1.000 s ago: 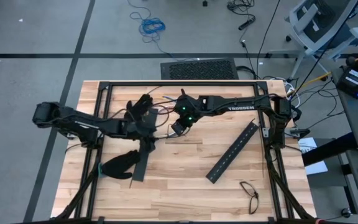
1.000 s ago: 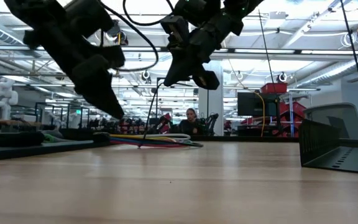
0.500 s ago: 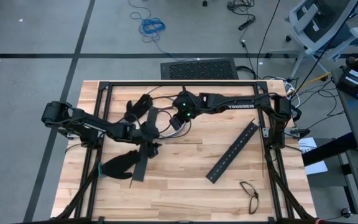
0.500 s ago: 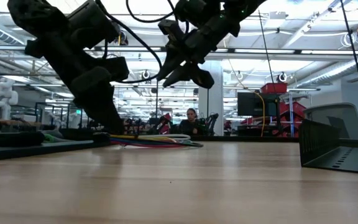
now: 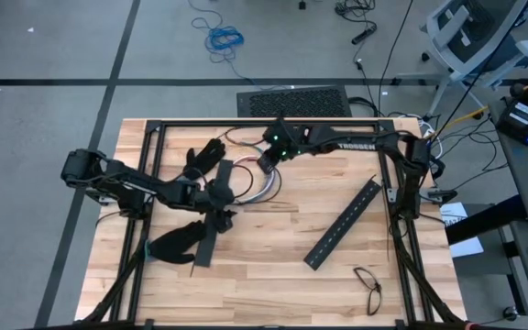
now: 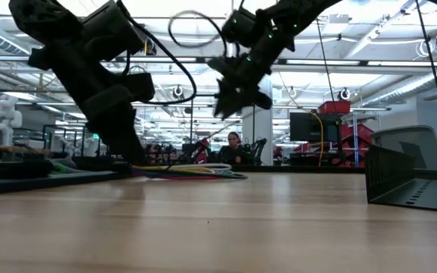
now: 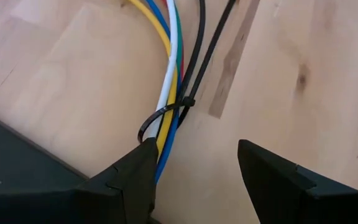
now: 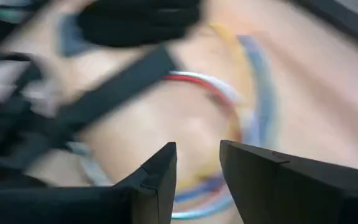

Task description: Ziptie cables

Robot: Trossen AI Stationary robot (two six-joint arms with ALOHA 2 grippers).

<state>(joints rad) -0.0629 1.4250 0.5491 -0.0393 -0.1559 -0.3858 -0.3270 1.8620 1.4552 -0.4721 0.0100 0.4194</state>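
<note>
Left gripper: low over cables, parted, empty.
Ziptie: looped round cables.
Right gripper: raised far of cables, slightly parted, empty.

Two dark fingers of the right gripper in the foreground, parted by a narrow gap with nothing between them. Beyond, motion-smeared over the light wooden table: a curved loop of cables, red, white, yellow and blue strands side by side, bending round and passing behind the fingers. Just beside the loop, a long flat black bar lying at a slant. Farther off, a dark rounded shape, too blurred to identify
</note>
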